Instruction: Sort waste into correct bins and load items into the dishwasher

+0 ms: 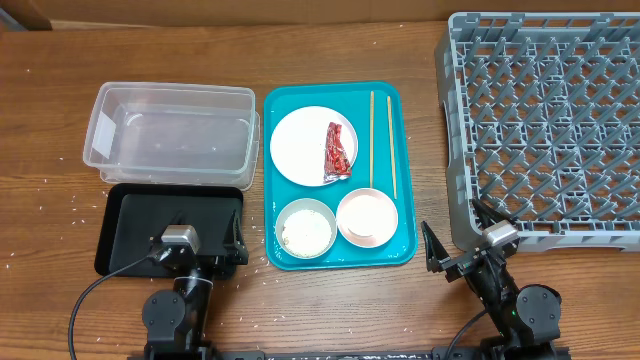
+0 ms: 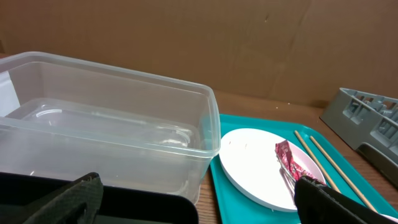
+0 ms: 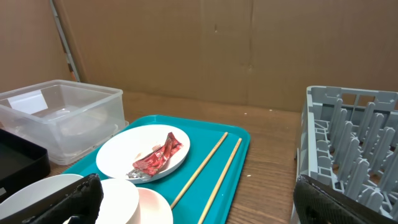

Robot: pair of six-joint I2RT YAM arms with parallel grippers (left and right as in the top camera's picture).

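A round white plate point(image 1: 300, 146) on a teal tray point(image 1: 290, 95) carries the red-and-silver wrapper point(image 1: 338, 152). Two wooden chopsticks point(image 1: 372, 140) lie to its right. In front sit a white bowl point(image 1: 306, 228) with whitish rice-like scraps and a pinkish bowl point(image 1: 368, 217). The clear tub point(image 1: 170, 135) and black tray point(image 1: 140, 225) are on the left, and the grey dish rack point(image 1: 545, 120) is on the right. My left gripper point(image 1: 200, 247) is open over the black tray's near edge. My right gripper point(image 1: 460, 238) is open between the teal tray and the rack. I see no tissue wad or separate cup.
Loose whitish grains point(image 1: 60, 200) are scattered on the wooden table around the black tray. A brown cardboard wall point(image 3: 217, 43) stands behind the table. The left wrist view shows the tub point(image 2: 112, 130), plate point(image 2: 249, 162) and wrapper point(image 2: 289, 160) ahead.
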